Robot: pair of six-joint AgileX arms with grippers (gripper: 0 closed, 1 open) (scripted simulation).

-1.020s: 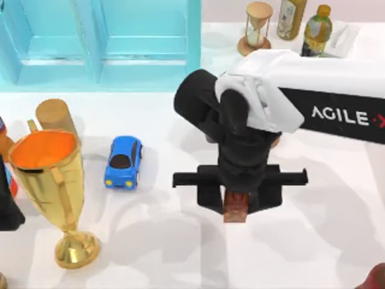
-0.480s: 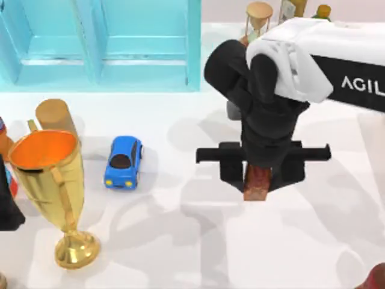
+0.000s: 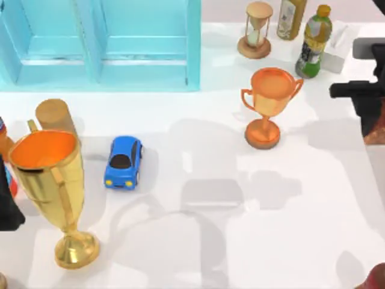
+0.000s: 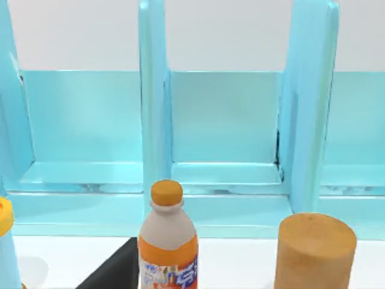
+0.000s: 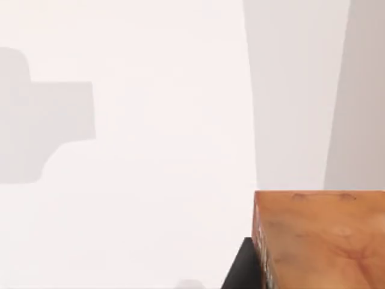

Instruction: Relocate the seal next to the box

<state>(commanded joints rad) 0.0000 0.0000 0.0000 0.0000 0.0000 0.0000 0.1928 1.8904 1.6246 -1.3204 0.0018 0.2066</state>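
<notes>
White table (image 3: 198,241): seal (image 3: 378,129) held clamped in right gripper (image 3: 374,117) near tissue box (image 3: 338,42); should be lowered gently beside it, upright.

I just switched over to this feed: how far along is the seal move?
Done: the seal is off the table, gripped in the right pincer at the table's right edge. In hand: it is being carried toward the white box at the back right, behind the green bottle. Left: setting it down beside the box and letting go. The left arm sits parked at the left edge.
</notes>
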